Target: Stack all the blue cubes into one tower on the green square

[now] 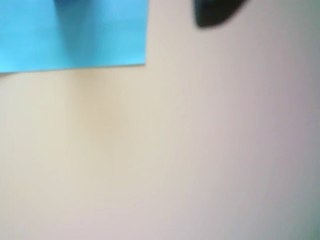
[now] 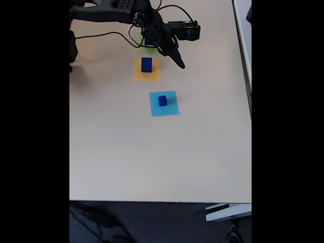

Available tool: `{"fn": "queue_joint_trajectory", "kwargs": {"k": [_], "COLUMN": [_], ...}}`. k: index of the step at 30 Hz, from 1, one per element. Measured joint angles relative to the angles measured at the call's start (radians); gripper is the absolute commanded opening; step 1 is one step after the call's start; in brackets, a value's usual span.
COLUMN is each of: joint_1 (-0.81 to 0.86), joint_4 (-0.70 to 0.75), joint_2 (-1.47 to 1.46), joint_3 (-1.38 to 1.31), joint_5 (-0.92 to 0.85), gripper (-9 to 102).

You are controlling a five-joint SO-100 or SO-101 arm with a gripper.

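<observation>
In the fixed view, nearest the camera, a small blue cube [image 2: 162,100] sits on the light blue square [image 2: 164,104] in the middle of the pale table [image 2: 126,157]. Just beyond it a larger blue cube [image 2: 146,64] stands on the orange square [image 2: 146,69]. Farther still, the green square [image 2: 145,44] is mostly covered by the black arm [image 2: 116,11], with only a strip showing.

The gripper [image 2: 176,59] hangs just right of the orange square, its tip aimed down towards the table; the larger cube lies to its left, the small cube nearer the camera and slightly left. The arm reaches in from the top left, bent over the green square. The fingers look about half open and hold nothing, though I cannot tell for certain. The blurred wrist view catches the light blue square's corner [image 1: 100,40] and a dark fingertip [image 1: 215,12].
</observation>
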Motion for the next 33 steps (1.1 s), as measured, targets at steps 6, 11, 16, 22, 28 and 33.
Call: {"fn": "queue_joint_trajectory", "kwargs": {"k": [6, 11, 16, 22, 28, 33], "joint_1": [-0.098, -0.152, -0.147, -0.146, -0.176, -0.184], "joint_4": [0.084, 0.091, 0.069, -0.038, -0.11, -0.13], "joint_2": [0.061, 0.124, 0.146, 0.169, 0.169, 0.169], "joint_3": [0.086, 0.264, 0.376, 0.518, 0.572, 0.583], "joint_5": [0.218, 0.337, 0.357, 0.357, 0.393, 0.403], "gripper": [26, 37, 42, 42, 41, 41]}}
